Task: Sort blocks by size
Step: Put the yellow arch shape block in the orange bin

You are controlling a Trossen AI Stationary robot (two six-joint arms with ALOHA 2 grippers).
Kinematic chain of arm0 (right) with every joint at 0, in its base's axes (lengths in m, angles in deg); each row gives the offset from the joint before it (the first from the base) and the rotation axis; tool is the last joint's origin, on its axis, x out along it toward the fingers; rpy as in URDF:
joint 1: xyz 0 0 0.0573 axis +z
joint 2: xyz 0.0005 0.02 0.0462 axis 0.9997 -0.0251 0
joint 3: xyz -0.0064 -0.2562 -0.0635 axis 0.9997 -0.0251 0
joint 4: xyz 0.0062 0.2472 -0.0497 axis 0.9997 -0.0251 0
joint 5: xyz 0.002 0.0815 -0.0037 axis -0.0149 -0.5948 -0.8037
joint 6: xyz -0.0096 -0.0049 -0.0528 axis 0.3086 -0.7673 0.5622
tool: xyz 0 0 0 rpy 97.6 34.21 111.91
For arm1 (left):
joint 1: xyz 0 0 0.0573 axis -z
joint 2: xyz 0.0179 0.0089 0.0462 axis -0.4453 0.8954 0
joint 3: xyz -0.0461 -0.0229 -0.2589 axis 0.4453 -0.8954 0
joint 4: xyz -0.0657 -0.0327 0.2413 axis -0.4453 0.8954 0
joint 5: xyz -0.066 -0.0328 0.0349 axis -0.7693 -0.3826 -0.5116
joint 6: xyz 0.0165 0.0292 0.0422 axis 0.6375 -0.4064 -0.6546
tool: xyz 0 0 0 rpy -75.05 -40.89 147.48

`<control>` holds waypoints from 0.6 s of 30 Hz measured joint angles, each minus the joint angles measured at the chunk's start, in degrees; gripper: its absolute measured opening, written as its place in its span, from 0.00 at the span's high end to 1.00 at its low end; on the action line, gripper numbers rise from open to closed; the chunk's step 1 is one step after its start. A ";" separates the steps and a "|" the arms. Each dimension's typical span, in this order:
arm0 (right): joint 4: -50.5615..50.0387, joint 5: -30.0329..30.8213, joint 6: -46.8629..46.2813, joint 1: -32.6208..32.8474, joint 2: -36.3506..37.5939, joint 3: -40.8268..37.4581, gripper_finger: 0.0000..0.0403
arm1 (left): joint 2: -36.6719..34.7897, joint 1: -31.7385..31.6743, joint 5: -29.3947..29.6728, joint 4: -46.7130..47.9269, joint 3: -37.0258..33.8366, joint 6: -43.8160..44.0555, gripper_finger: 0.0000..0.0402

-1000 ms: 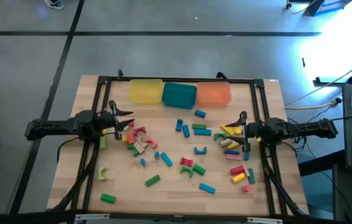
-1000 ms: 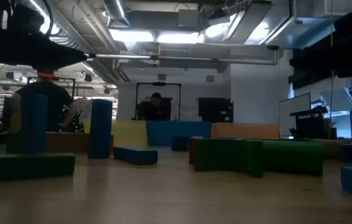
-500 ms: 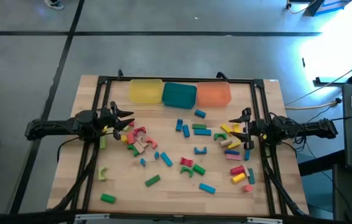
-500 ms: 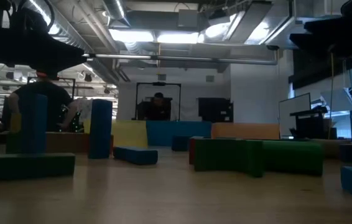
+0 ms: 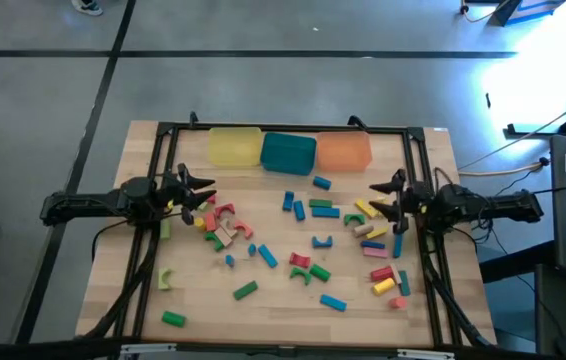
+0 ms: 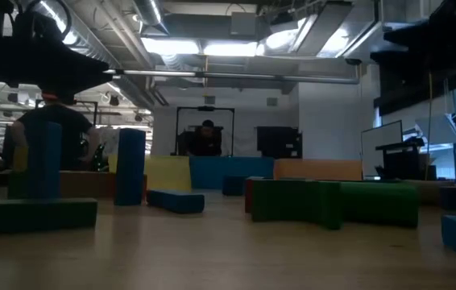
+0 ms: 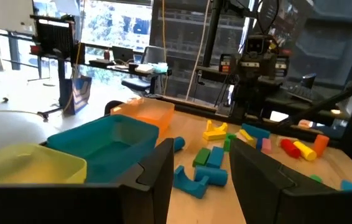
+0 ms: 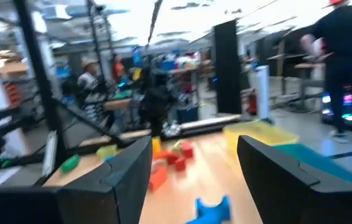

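Hovering at the left edge of the wooden table (image 5: 113, 300): the left gripper (image 5: 206, 196), fingers parted with nothing between them, pointing toward a tight cluster of red, pink, tan and green blocks (image 5: 223, 226) lying just beside its tips. Showing past the same dark fingers (image 7: 157, 180) in the left wrist view: empty air, then blue and green blocks (image 7: 204, 168) scattered on the wood.

Lying nearer the front-left corner, well apart from the cluster: a pale green arch (image 5: 168, 278), a green bar (image 5: 245, 290) and another green piece (image 5: 173, 319).

Sitting side by side along the far edge — touching or nearly so: a yellow tray (image 5: 234, 147), a teal tray (image 5: 288, 153) and an orange tray (image 5: 343, 151). Nothing is inside them.

Spreading across the middle: loose blue pieces (image 5: 295, 206), a red and green group (image 5: 305, 268), a blue bar (image 5: 333, 302).

Hanging at the right side: the right gripper (image 5: 379, 198), jaws spread wide and holding nothing, tips just beside a yellow piece (image 5: 366, 210) — more pink, tan, yellow and red blocks (image 5: 383, 270) strewn nearby toward the front.

Standing in the room beyond the table in the low view: a person (image 6: 51, 133).
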 joint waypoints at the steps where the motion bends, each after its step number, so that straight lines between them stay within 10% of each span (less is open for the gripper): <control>1: -1.95 1.11 -0.36 0.00 -0.09 1.27 0.41 | 0.02 0.01 0.00 -0.01 -0.01 0.52 0.67; 18: -40.49 13.34 -16.63 0.02 -19.58 25.55 0.41 | 0.02 0.00 0.00 0.00 -0.01 0.80 0.67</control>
